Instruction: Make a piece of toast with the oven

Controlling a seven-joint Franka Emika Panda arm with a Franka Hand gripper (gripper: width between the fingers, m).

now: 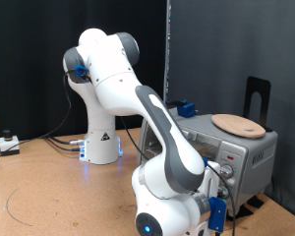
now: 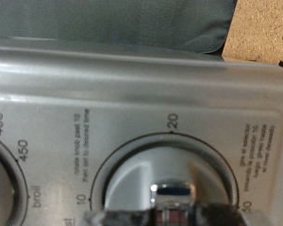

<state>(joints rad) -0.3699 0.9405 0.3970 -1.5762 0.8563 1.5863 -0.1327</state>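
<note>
While the arm blocks most of the front, the oven (image 1: 248,147) sits at the exterior view's right with open floor to its left, long axis running left to right. A round wooden board (image 1: 238,125) lies on top. The gripper (image 2: 174,215) is right up against the timer knob (image 2: 165,174); can't tell how wide the fingers are. Toast isn't visible.

One oven (image 1: 231,147), one round board (image 1: 238,125), two knobs (image 2: 160,188).

Arm (image 1: 152,118) bent low, end effector (image 2: 170,215) facing the oven's front.
</note>
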